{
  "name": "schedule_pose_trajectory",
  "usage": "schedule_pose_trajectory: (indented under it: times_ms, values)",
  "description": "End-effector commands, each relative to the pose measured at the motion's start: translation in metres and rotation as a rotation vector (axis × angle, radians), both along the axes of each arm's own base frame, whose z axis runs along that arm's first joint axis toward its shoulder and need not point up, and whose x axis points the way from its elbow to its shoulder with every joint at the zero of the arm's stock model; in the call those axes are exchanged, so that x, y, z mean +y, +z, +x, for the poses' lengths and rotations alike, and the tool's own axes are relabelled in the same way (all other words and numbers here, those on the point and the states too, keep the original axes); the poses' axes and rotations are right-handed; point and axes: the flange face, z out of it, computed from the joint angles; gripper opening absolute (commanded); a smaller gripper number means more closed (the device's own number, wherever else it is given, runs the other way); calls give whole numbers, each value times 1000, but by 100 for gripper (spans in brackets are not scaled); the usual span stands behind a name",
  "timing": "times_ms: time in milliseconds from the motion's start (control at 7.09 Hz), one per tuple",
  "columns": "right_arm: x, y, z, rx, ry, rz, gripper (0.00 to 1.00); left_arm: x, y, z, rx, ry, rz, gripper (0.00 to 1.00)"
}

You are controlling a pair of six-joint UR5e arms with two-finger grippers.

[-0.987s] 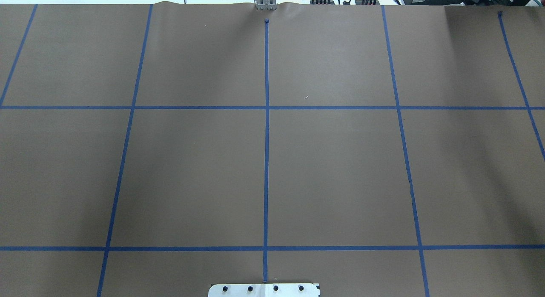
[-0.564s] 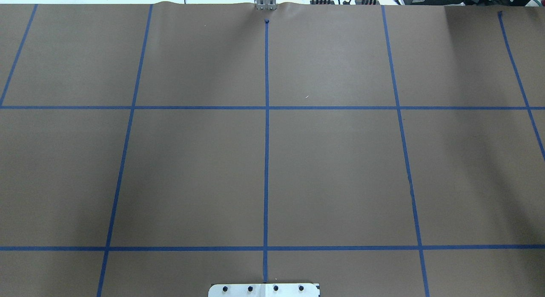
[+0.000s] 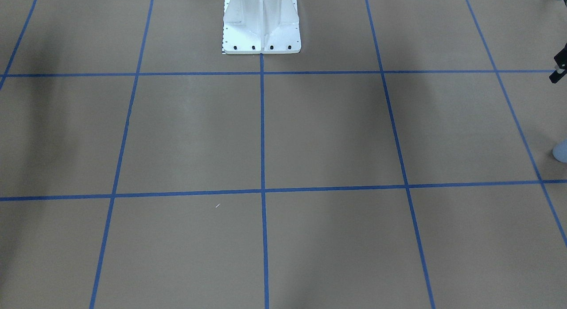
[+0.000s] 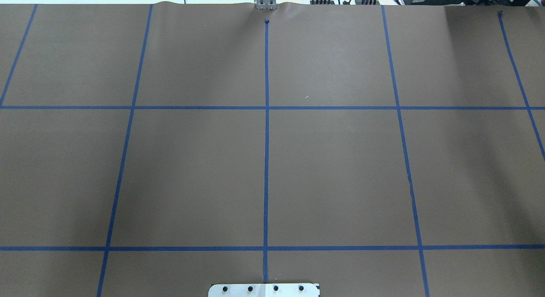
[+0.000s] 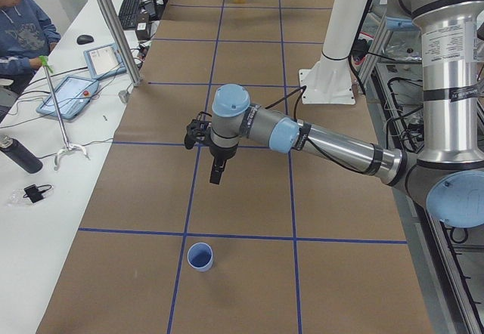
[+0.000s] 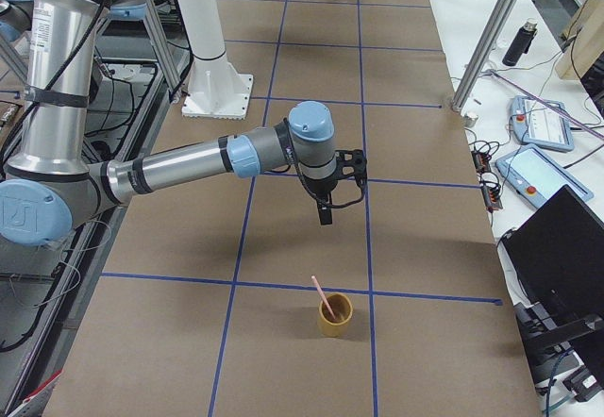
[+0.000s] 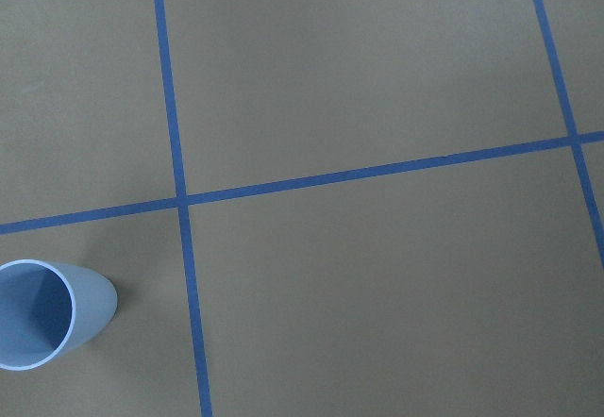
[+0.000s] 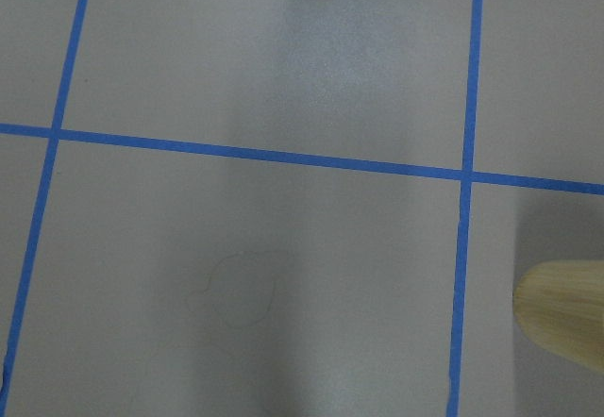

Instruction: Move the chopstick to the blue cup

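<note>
Nearest, seen from the right end of the table (image 4: 340,169), a tan cup (image 6: 334,318) stands upright close to that end. It is about midway between the robot-side edge and the operators' edge, just on the near side of a cross line of blue tape (image 6: 283,283). The chopstick (image 6: 319,293) is in it: a pale pink stick with its lower end inside the cup and its upper end out above the rim, leaning toward the robot-side edge.

Beyond that tape line the right gripper (image 6: 325,217) hangs above the table on its outstretched arm (image 6: 179,172), pointing down, apart from cup and stick. It shows only in this side view, so I cannot tell whether its pincer is released or clenched.

Farther along, the robot's white pedestal (image 3: 261,25) is bolted at the middle of the robot-side edge.

Past it the left gripper (image 5: 215,177) also hangs above the table, pointing down. Only a dark sliver of it reaches the edge of the front-facing view, and I cannot tell whether its pincer is released or clenched.

Farthest, close to the table's left end, the blue cup (image 5: 200,257) stands upright. Its darker blue inside shows, and it is just beside a lengthwise tape line without touching it. The left gripper is well apart from it, nearer the table's middle.

Off the operators' edge a person (image 5: 23,28) in a blue top sits at a white bench (image 5: 76,122)
</note>
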Motion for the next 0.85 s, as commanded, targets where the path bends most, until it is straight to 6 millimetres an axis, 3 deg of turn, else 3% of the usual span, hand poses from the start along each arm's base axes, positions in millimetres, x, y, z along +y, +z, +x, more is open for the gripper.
schedule_pose_trajectory:
  times_ms: [0, 282, 423, 705]
  values:
    - [-2, -2, -1, -3, -2, 2, 100, -12, 35, 1, -21, 50, 14, 98]
    - [-5, 0, -3, -15, -8, -3, 100, -35, 84, -10, -119, 224, 147, 98]
    - [-4, 0, -4, -16, 1, -12, 100, -44, 115, -28, -162, 256, 159, 98]
    - [-5, -3, -6, -21, 68, -65, 100, -72, 150, -64, -171, 260, 149, 98]
